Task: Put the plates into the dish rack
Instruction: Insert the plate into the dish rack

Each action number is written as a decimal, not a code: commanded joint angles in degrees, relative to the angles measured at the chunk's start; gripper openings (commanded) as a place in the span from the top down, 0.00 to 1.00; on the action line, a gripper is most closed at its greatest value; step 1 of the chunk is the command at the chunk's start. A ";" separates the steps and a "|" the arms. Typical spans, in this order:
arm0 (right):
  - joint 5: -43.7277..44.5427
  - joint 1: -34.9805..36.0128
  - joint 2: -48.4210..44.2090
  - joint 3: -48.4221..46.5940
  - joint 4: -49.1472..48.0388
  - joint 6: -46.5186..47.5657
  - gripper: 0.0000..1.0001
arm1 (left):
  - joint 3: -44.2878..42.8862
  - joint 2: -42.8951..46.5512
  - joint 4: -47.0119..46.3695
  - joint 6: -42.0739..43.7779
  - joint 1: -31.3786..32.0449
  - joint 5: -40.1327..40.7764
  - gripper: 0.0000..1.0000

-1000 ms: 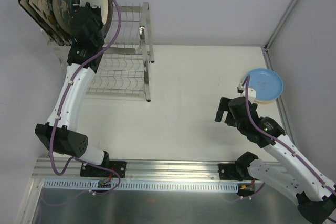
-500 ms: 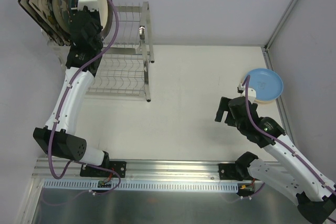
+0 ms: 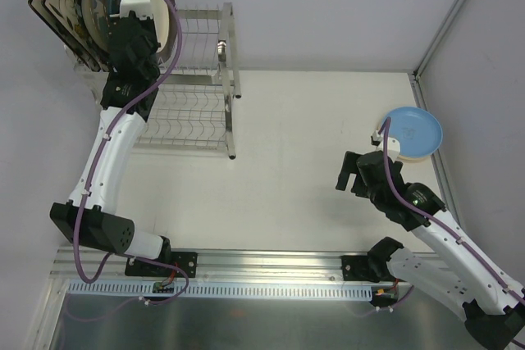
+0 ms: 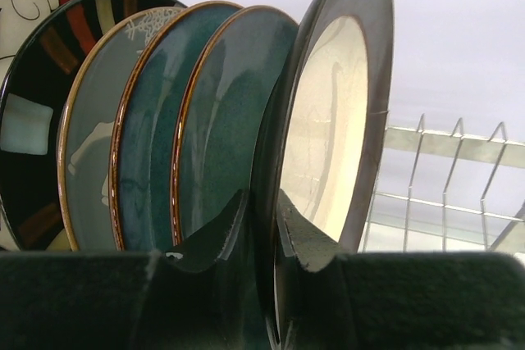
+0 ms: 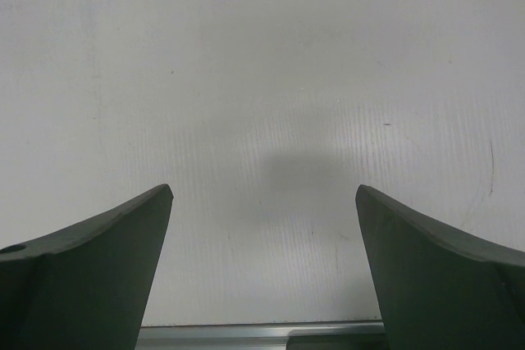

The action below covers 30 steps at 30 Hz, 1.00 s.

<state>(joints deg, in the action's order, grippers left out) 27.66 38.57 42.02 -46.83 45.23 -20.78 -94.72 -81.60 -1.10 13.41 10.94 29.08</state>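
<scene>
From the top external view, the left arm reaches into the far-left corner, where a row of plates [image 3: 82, 6] stands on edge in the upper tier of the dish rack [image 3: 201, 112]. Well apart, by the right edge of the surface [image 3: 312, 120], a light blue plate [image 3: 414, 129] lies flat. A pale edge [image 3: 395, 153] under it may be another plate. The right end effector [image 3: 349, 171] hovers near it.

In the left wrist view, the left end effector [image 4: 261, 202] straddles the rim of a dark-rimmed cream plate [image 4: 328, 120], upright beside the teal plates [image 4: 221, 120]. Whether it pinches or stands slack cannot be told.

In the right wrist view, the end effector [image 5: 262, 194] is spread wide and grasps nothing.

Most loading looks done — the blue plate is left.
</scene>
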 commanded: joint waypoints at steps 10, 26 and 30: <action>0.55 0.19 -1.77 -0.54 0.21 -0.41 0.01 | -2.58 4.61 -4.26 -3.13 1.98 -2.10 0.71; 5.91 0.19 -1.59 -3.88 1.52 1.26 0.00 | 2.51 15.24 0.83 -10.06 1.89 -9.03 0.09; 9.33 -0.42 0.69 -6.60 1.61 2.05 0.00 | 7.17 22.25 4.17 -13.31 1.98 -13.25 0.01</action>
<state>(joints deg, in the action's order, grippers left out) 32.25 38.50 41.43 -49.52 46.78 -20.21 -89.84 -64.03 1.30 4.27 12.43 20.58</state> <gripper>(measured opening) 0.994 0.985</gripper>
